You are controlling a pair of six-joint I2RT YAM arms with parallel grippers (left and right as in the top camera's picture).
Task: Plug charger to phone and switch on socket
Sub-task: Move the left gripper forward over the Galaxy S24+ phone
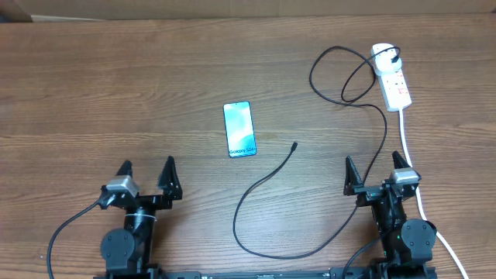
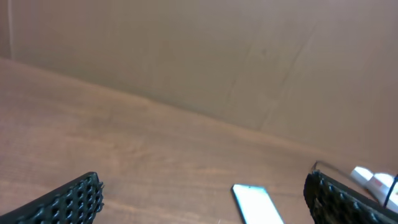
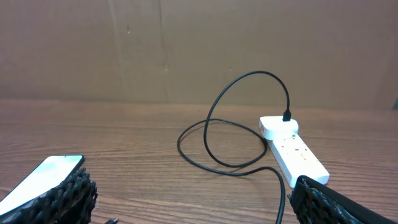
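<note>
Nothing is held yet: the left gripper (image 1: 147,166) and right gripper (image 1: 373,161) both gape wide. The tip of the thin black charger cable (image 1: 293,147) lies ahead-left of the right gripper, near the slim blue-screened phone (image 1: 239,129). The white socket strip (image 1: 392,77) is farther ahead. Pinching that tip probably comes first.

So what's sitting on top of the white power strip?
Only the charger's white plug-in block, pushed in at the far end of the socket. Its pins are hidden inside; in the right wrist view a finger covers the strip's near end.
</note>
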